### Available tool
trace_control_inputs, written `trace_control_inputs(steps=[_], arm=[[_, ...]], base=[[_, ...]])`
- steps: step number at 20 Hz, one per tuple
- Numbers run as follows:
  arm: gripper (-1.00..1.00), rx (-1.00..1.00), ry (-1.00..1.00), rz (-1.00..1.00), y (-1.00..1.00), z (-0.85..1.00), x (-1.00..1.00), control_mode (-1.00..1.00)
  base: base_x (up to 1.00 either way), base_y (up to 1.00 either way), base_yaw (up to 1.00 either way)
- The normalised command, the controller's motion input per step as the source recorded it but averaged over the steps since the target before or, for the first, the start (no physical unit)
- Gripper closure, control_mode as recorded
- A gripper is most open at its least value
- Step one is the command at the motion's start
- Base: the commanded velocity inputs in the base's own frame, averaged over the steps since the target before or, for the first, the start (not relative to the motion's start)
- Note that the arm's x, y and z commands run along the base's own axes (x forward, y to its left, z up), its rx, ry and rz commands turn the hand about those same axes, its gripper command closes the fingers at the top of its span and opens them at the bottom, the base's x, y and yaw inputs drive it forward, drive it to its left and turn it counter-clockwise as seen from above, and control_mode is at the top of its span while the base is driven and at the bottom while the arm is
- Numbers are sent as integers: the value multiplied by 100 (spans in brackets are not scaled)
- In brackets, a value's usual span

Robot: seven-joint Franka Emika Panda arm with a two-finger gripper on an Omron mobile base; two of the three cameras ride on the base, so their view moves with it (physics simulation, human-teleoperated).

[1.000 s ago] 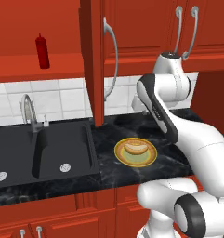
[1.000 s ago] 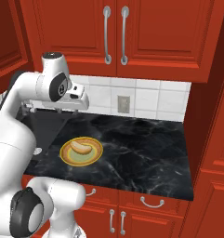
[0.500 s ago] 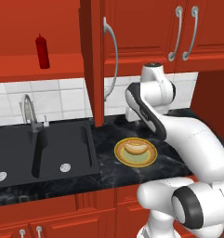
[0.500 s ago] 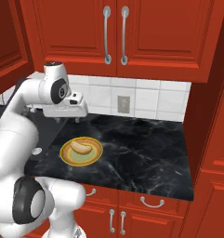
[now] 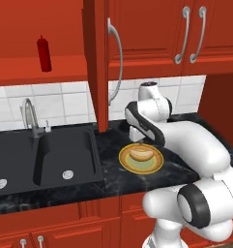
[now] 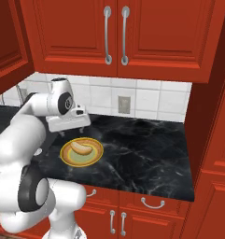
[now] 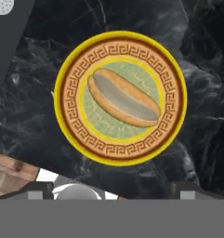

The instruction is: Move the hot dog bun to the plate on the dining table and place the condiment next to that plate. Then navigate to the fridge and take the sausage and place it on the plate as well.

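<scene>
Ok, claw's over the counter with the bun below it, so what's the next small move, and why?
Probably lower the claw straight down onto the hot dog bun. The claw is open with nothing in it and hovers above, not touching. The bun lies in the yellow-rimmed plate on the black counter, almost centred in the hand view. It lies at a slant, so a slight wrist turn may be needed first.

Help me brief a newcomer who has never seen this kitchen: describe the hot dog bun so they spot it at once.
Start at the black sink in the dark marble counter. Just right of it lies a yellow-rimmed plate with a greenish centre. The hot dog bun lies on it: an oblong tan roll split lengthwise, the only food on the counter.
</scene>
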Motion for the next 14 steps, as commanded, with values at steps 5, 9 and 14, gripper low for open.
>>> trace_control_inputs(steps=[5,9,14], arm=[[-100,6,0,39,-9,-49,20,-100],[-100,6,2,23,0,-61,36,-100],[-100,0,3,12,0,-62,49,-100]], base=[[0,0,0],[0,0,0],[0,0,0]])
